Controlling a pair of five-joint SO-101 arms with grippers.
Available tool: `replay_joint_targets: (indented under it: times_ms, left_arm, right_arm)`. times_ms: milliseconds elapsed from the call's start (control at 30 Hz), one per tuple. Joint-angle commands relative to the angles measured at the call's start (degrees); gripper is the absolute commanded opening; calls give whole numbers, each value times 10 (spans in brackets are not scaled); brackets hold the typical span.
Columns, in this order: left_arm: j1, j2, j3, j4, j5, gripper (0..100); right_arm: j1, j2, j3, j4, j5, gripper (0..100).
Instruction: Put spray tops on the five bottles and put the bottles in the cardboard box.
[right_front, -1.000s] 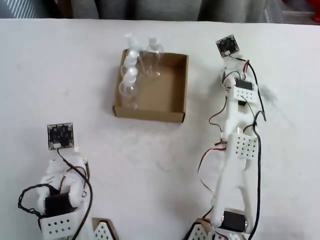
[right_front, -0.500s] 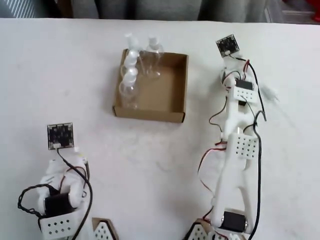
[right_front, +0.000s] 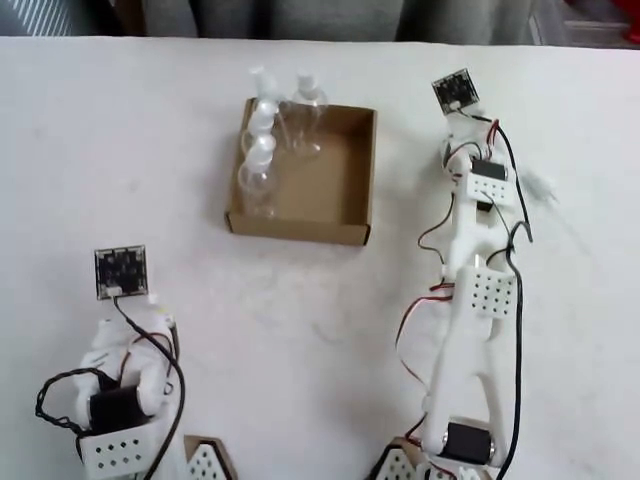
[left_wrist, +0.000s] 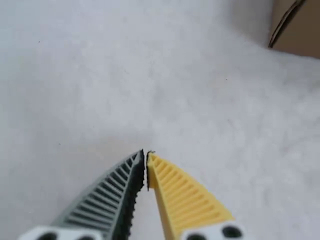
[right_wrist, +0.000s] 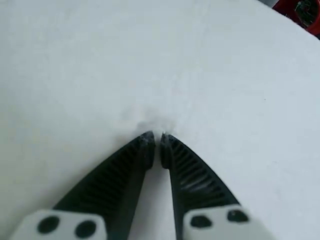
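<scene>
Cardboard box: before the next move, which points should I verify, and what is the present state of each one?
1. The bottles stand inside the box: ok.
2. There are five of them: cannot tell, because they overlap.
3. The spray tops sit on every one: cannot tell.
4. The box has bare floor beside them: ok.
5. The left gripper is shut and empty, over the table: ok.
6. The right gripper is shut and empty, over the table: ok.
</scene>
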Motion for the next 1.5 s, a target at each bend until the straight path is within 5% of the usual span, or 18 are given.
replay_joint_targets:
  times_ms: [0,467,933,1467]
  left_arm:
    - [5,-3,-1,-5,1,23]
    - [5,-3,-1,-5,1,23]
    - [5,-3,-1,-5,1,23]
    - [5,-3,-1,-5,1,23]
  right_arm:
    - [-8,108,27,59,7,21]
    - [-12,81,31,59,6,21]
    - [44,-135,40,59,4,21]
    - [1,-596,451,59,4,21]
